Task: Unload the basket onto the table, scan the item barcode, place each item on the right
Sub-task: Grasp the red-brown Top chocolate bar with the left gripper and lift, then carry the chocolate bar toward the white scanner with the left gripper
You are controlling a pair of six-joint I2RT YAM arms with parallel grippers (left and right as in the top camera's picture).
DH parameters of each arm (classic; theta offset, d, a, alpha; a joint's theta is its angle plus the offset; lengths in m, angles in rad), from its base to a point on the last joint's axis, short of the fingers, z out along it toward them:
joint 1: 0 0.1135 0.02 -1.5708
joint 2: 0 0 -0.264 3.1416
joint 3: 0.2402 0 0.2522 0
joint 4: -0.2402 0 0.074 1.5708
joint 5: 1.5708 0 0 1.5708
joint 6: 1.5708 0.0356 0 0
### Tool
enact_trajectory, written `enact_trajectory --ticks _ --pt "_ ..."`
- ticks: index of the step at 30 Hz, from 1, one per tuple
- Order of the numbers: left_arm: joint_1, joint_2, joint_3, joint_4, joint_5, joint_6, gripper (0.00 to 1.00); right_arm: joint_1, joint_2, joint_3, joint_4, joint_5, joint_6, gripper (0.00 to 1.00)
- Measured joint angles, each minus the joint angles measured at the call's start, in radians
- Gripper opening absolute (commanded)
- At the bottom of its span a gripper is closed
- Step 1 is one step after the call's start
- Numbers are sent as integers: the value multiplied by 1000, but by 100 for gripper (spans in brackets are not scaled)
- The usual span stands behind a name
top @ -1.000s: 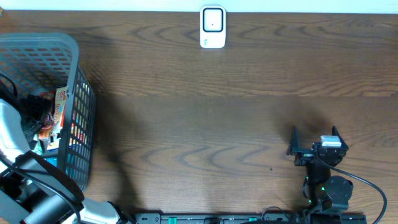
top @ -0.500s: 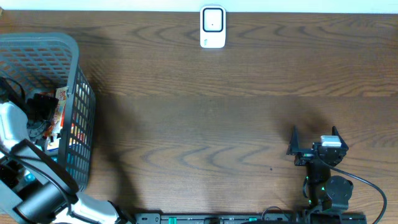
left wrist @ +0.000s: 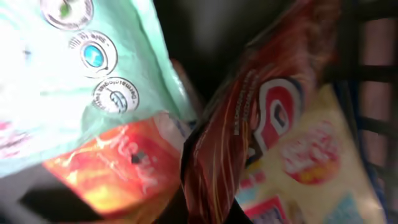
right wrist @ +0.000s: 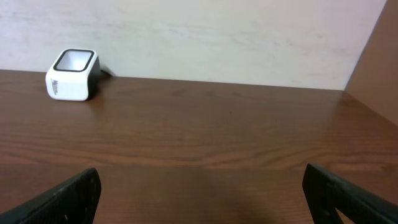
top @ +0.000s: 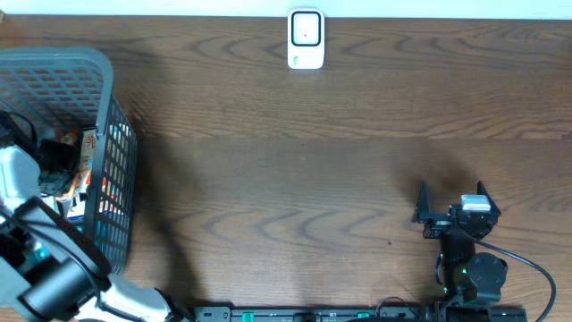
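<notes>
My left gripper [left wrist: 208, 216] is down inside the grey mesh basket [top: 109, 89] at the table's left edge, shut on the edge of a dark red snack packet [left wrist: 249, 124]. In the overhead view the left gripper [top: 55, 165] sits among the packets, and its fingers are hidden there. The white barcode scanner [top: 306, 38] stands at the far middle of the table, also seen as the scanner [right wrist: 73, 74] in the right wrist view. My right gripper [top: 452, 193] rests open near the front right with nothing between its fingers [right wrist: 68, 198].
Around the red packet in the basket lie a mint-green packet [left wrist: 74, 62], an orange packet [left wrist: 118, 168] and a cream-yellow packet [left wrist: 311, 162]. The basket wall [left wrist: 367, 93] stands close on the right. A pale wall [right wrist: 199, 31] runs behind the scanner.
The left gripper has shifted slightly inside the basket and shut on the dark red packet. The right arm has not moved.
</notes>
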State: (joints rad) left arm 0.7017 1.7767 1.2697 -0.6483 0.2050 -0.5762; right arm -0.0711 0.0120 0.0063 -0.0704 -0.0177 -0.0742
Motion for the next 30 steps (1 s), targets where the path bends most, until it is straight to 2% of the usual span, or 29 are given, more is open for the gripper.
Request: enact_trajectory --ticks 12,17,23,30 --pt "-2 -529 3 -2 13 -1 7 0 0 0 0 0 0 99" --pt "-33 -708 3 -3 122 -7 7 1 0 0 0 0 0 99" --pt "-209 -833 3 -13 291 -12 7 1 0 0 0 0 0 99" --pt "-553 -819 3 -56 312 56 7 1 0 0 0 0 0 99"
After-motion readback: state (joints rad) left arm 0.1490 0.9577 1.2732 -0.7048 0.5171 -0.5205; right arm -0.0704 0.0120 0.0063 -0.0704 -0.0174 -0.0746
